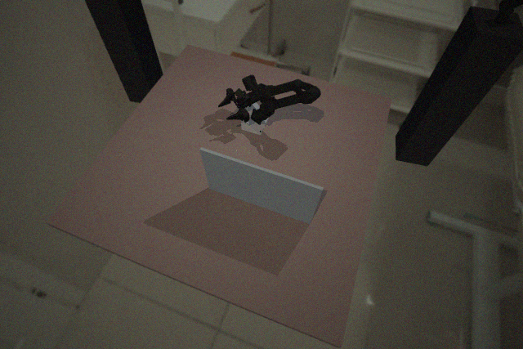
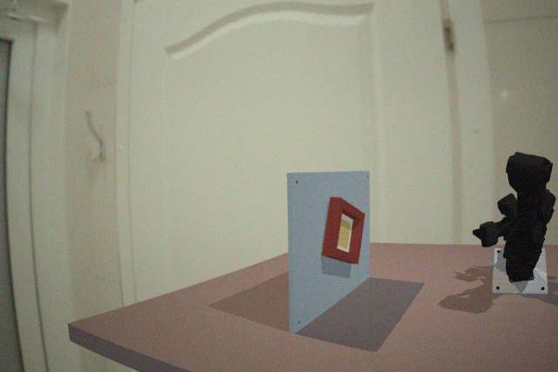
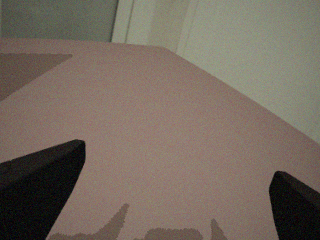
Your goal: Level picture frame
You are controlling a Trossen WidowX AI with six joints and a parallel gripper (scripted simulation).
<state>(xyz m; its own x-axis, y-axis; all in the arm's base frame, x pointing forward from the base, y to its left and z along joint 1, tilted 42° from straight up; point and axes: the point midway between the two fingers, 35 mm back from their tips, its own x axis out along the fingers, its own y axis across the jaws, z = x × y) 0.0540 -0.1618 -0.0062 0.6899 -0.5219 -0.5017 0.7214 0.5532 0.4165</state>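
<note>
one crooked red picture frame on one blue wall panel; one gripper wide open, empty

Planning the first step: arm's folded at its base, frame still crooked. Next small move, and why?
Probably reach the open hand toward the red frame on the blue wall panel. The frame hangs visibly tilted, the hand holds nothing, and it sits well apart from the panel, so closing that gap has to come before any lift.
</note>
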